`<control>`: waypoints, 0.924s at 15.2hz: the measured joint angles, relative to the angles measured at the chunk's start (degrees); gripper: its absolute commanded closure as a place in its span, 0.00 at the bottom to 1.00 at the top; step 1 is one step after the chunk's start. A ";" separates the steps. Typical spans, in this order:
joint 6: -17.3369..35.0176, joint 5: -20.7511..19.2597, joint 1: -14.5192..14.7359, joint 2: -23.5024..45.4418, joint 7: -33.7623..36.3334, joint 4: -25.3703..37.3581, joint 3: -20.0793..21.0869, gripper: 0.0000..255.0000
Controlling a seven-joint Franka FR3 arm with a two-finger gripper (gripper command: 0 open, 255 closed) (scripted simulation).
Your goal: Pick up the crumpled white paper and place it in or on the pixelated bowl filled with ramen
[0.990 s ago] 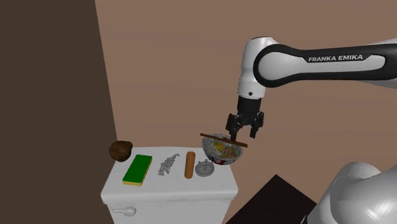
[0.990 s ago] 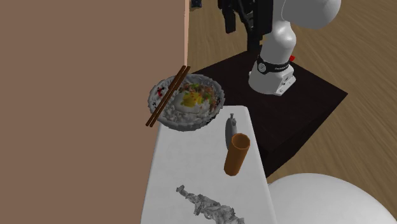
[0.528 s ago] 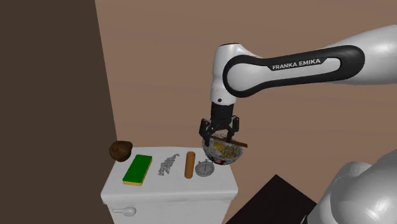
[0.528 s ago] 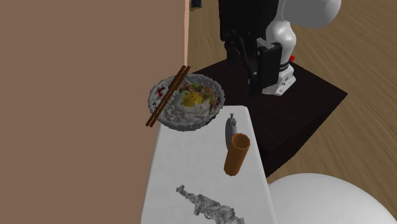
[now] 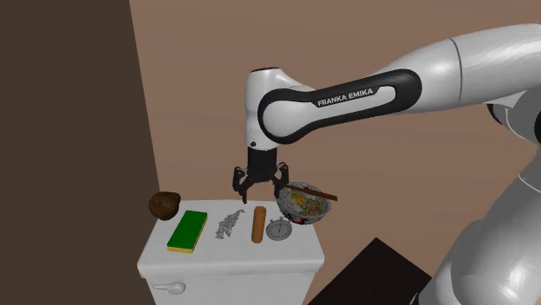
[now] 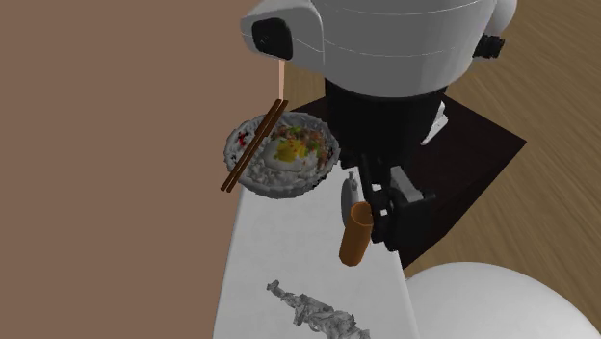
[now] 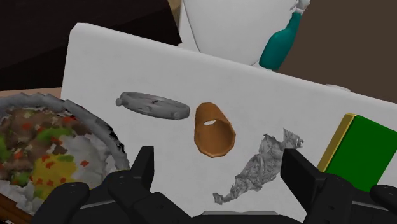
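Observation:
The crumpled grey-white paper point(image 5: 230, 223) point(image 6: 316, 315) point(image 7: 259, 168) lies on the white tank lid point(image 5: 227, 251), between a green block and an orange tube. At the lid's end on the shoulder view's right sits the grey bowl of ramen point(image 5: 303, 204) point(image 6: 284, 152) point(image 7: 44, 146), with brown chopsticks point(image 6: 252, 144) across its rim. My gripper point(image 5: 257, 184) point(image 6: 387, 214) point(image 7: 221, 170) hangs open and empty above the lid, over the orange tube, between the bowl and the paper. In the wrist view the paper lies just inside one finger.
An orange tube point(image 5: 258, 223) point(image 7: 214, 129) and a grey stopwatch point(image 5: 278, 230) point(image 7: 153, 105) lie between paper and bowl. Beyond the paper are a green block point(image 5: 187, 230) point(image 7: 361, 146) and a brown lump point(image 5: 164, 204). A brown wall backs the lid. A teal bottle point(image 7: 280, 48) stands on the floor.
The arm has swung toward the shoulder view's left, carrying the open gripper from beside the bowl, across it, to above the orange tube. Nothing on the lid has moved.

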 measured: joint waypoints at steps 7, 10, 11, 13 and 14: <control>0.18 -8.50 4.20 16.70 11.76 15.43 1.64 0.00; 1.40 -9.35 4.67 18.30 12.68 15.70 1.49 0.00; 2.00 -9.46 4.78 18.55 12.90 15.30 1.49 0.00; 3.50 -9.62 4.72 18.78 12.92 14.02 1.40 0.00; 4.44 -9.77 4.77 19.09 13.04 13.36 1.35 0.00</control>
